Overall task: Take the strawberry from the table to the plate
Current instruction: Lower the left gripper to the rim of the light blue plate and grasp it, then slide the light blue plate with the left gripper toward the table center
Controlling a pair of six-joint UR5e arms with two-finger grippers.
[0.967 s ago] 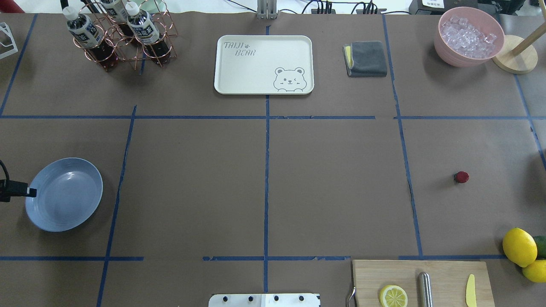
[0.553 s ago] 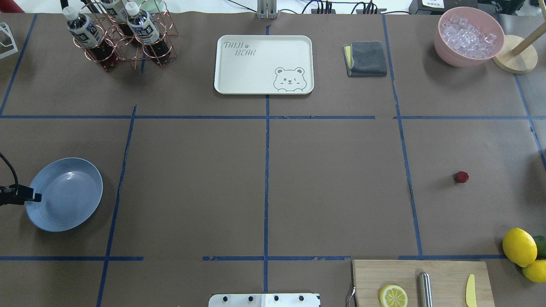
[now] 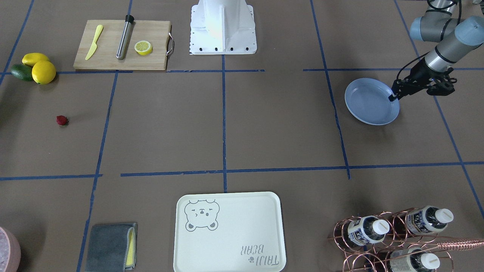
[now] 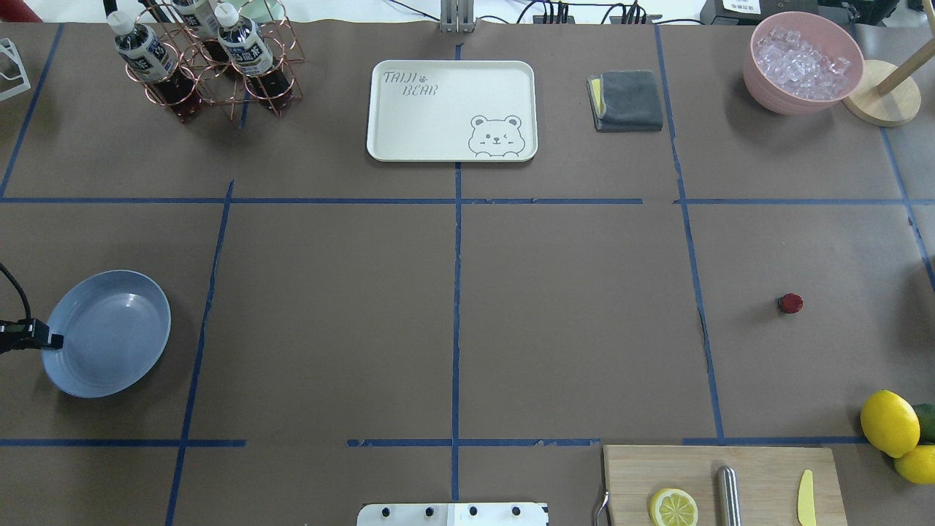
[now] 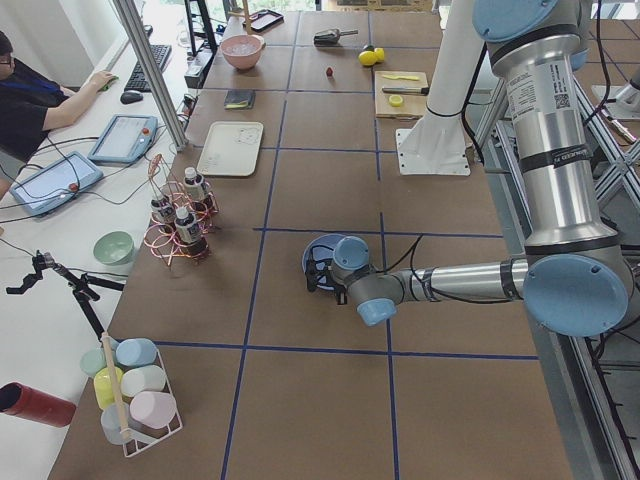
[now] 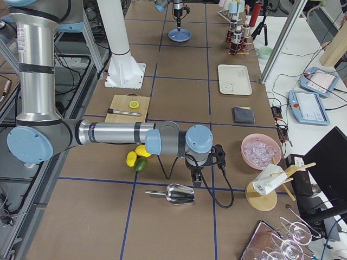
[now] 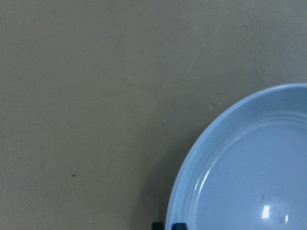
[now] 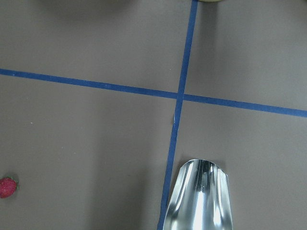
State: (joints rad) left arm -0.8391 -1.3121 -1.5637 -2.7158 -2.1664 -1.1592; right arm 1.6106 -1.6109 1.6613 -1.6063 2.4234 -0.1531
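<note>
The strawberry [image 4: 790,303] lies alone on the brown table [image 4: 570,329], far right in the overhead view; it also shows as a small red berry [image 3: 62,120] and at the wrist view's edge [image 8: 7,187]. The light-blue plate [image 4: 109,336] sits at the far left. My left gripper [image 4: 51,340] is at its outer rim, shut on the plate [image 3: 372,102], with fingertips [image 7: 178,226] straddling the rim [image 7: 192,182]. My right gripper [image 6: 196,179] hangs over the table's right end above a metal scoop; I cannot tell whether it is open or shut.
A metal scoop [image 8: 201,196] lies under the right wrist. Lemons [image 4: 889,422] and a cutting board [image 4: 767,475] with a lemon half, rod and knife sit near right. A bear-print tray [image 4: 451,109], grey cloth [image 4: 628,100], ice bowl [image 4: 803,62] and bottle rack [image 4: 212,62] line the far side.
The left gripper's tip has slid a little along the plate's left rim toward the near edge. The plate's right edge has drawn slightly leftward. The strawberry has not moved.
</note>
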